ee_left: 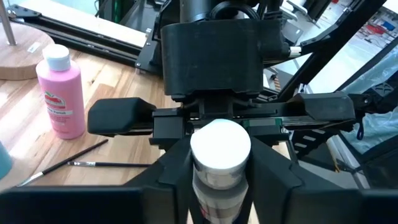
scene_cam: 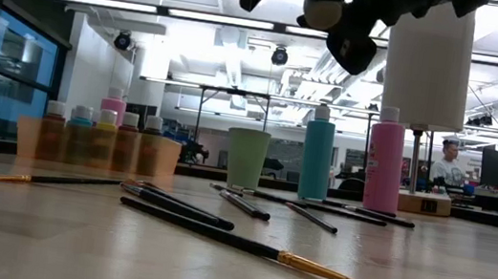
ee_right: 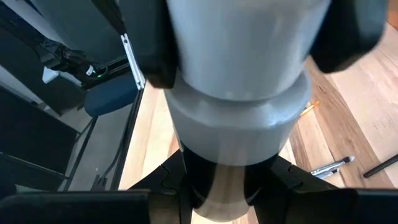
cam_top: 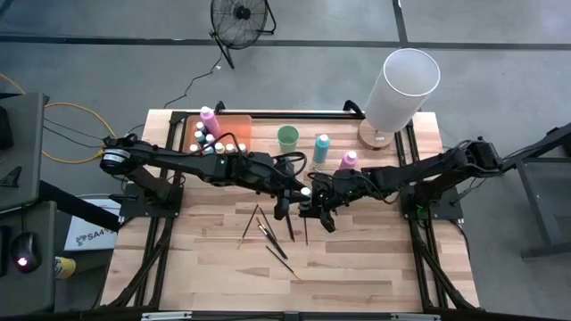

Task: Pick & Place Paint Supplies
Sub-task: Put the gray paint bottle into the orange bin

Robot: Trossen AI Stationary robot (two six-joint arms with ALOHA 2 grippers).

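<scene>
Both tools meet in the air over the middle of the desk [cam_top: 375,267], and one small paint bottle [cam_top: 306,193] sits between them. It has a white cap and a clear body. The left tool [ee_left: 219,186] has its two dark fingers snug on the sides of the bottle, just under the cap. The right tool [ee_right: 230,180] is also closed on the bottle, gripping its lower part. So it looks like a pass from one arm to the other.

The bottle is small and should be light. It is hard plastic, so it will not bend, but its smooth round side could slip or twist. I think the body just under the cap is the best place to hold it.

More small bottles stand in the orange tray [cam_top: 239,127] at the back left. A tall pink bottle [cam_top: 349,160] and a tall blue bottle [cam_top: 321,148] stand near the green cup [cam_top: 287,139]. Thin brushes [cam_top: 272,235] lie flat on the desk below the tools.

The pink bottle has a red label, but the words are too small to read.
</scene>
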